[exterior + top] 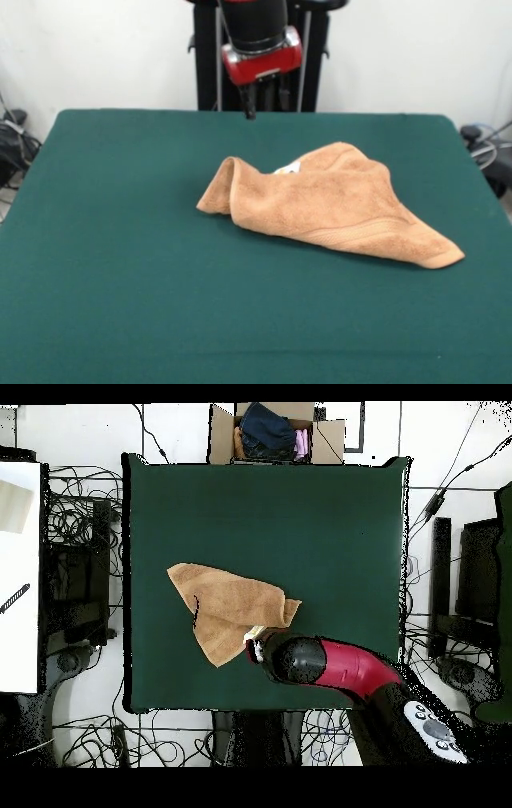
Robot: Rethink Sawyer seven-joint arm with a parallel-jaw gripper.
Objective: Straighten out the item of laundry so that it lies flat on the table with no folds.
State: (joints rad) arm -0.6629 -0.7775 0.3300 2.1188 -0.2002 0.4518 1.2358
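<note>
The towel [336,204] lies crumpled near the middle of the table [120,280], one end rolled over on itself, a white label [288,169] showing at its far edge. The claw [250,104] hangs above the table just beyond that rolled end (holding nothing); how far open it is cannot be told.
</note>
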